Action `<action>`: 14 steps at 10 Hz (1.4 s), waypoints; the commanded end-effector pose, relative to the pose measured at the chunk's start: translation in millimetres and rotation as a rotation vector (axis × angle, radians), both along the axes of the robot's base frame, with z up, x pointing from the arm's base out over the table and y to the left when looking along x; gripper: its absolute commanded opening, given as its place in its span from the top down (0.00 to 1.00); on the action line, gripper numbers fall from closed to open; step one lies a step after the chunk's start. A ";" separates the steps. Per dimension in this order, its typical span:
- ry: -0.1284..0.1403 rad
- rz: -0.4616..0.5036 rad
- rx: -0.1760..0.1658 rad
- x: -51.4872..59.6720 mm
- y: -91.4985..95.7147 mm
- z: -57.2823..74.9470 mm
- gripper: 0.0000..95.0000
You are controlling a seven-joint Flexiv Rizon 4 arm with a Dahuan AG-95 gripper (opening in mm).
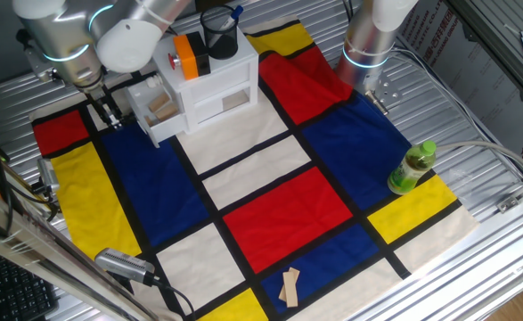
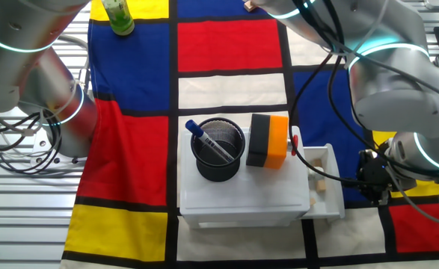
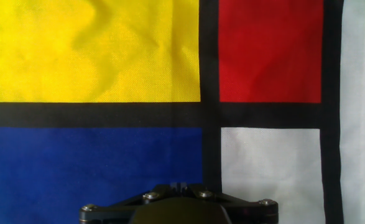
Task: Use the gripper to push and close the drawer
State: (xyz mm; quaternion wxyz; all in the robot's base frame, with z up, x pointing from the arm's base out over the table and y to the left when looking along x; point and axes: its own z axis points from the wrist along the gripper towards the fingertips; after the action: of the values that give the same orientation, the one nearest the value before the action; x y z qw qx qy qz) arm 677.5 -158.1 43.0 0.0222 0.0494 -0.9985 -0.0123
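Observation:
The white drawer (image 1: 159, 114) sticks out of the left side of the white mini cabinet (image 1: 215, 85), with tan wooden pieces showing inside. In the other fixed view the drawer (image 2: 324, 184) juts out to the right. My black gripper (image 1: 107, 111) hangs low over the cloth just left of the drawer's outer end, a small gap away; it also shows in the other fixed view (image 2: 372, 181). In the hand view the fingertips (image 3: 178, 185) sit together, shut and empty, over the colour-block cloth. The drawer does not show in the hand view.
A black mesh pen cup (image 2: 219, 152) and an orange-and-black block (image 2: 270, 140) stand on the cabinet top. A green bottle (image 1: 412, 168) stands at the right. Wooden pieces (image 1: 290, 286) lie at the front. The other silver arm (image 1: 372, 36) stands to the right of the cabinet.

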 end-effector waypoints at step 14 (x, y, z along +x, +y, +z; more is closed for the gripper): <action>-0.010 0.206 0.003 -0.2 -0.1 0.0 1.00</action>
State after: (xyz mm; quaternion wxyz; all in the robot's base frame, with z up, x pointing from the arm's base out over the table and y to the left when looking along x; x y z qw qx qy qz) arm 678.8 -158.5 42.6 0.0204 0.1495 -0.9885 -0.0136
